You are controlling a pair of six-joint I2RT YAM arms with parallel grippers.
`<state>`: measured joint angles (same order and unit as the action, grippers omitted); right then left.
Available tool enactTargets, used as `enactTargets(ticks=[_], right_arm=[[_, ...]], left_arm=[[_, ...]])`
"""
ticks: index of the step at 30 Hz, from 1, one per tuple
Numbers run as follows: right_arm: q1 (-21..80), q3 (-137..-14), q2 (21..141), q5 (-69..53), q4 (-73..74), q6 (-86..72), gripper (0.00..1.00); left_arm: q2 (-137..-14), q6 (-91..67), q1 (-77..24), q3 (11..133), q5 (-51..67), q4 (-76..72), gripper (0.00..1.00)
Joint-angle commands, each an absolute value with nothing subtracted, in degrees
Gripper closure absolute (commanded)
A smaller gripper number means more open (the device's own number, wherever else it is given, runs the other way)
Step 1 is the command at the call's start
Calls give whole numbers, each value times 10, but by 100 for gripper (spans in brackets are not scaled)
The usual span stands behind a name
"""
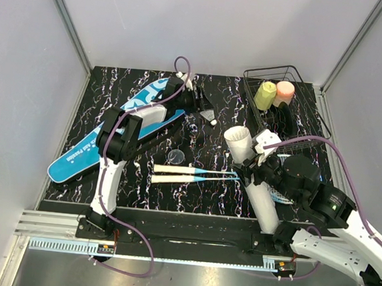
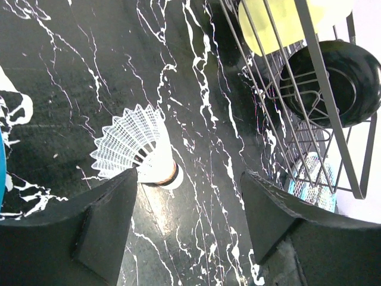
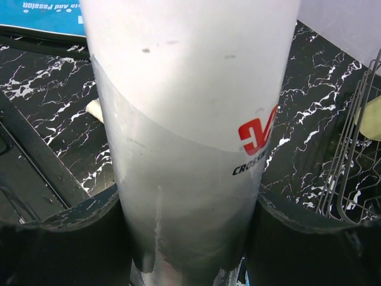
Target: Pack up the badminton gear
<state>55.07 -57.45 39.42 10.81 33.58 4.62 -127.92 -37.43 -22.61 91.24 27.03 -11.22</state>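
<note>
The left gripper (image 2: 189, 179) is seen with its jaws spread apart, nothing being clamped between them. Both fingers are held above and just short of a shuttlecock (image 2: 140, 149), clear of it. The shuttlecock is laid on its side on the table (image 2: 71, 77), near the black wire basket (image 2: 309, 95) and to its left in the top view, with the cork nose turned toward the gripper. It is judged to be very light and fragile. The feathers would be bent or crushed by a hard pinch, so hold is best taken at the firm cork base, or low on the skirt where the quills are bound, and only gently.

The right gripper (image 3: 190, 205) is clenched around the long white tube (image 3: 190, 89), both fingers (image 3: 65, 232) being pressed to its wall a little below the open mouth. The tube is held tilted in front of the basket, its mouth raised toward the basket's near-left corner. It is judged to be light and stiff, with a smooth and somewhat slippery skin. A firm grip on the round wall is needed to steady it, though a thin wall could be dented by too much squeeze.

The two rackets (image 1: 188, 175) are laid side by side to the front-left of the basket, and the blue cover (image 1: 97, 148) is spread well to its left.
</note>
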Motion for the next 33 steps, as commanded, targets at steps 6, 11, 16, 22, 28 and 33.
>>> enactTargets(ticks=[6,11,16,22,28,33], right_arm=[[554,-580,383,103,287,47,71],[553,-579,383,107,293,46,71],[554,-580,390,106,291,52,71],[553,-587,391,107,295,55,72],[554,-592,380,117,306,54,72],[554,-592,379,118,310,54,72]], left_arm=[[-1293,-338,-235,957,295,-69,28],[-1263,-297,-235,948,268,-51,27],[-1217,-275,-233,903,186,-81,26],[-1292,-314,-220,995,209,-54,13],[-1397,-359,-216,1120,337,-16,28],[-1389,-364,-218,1082,352,-40,42]])
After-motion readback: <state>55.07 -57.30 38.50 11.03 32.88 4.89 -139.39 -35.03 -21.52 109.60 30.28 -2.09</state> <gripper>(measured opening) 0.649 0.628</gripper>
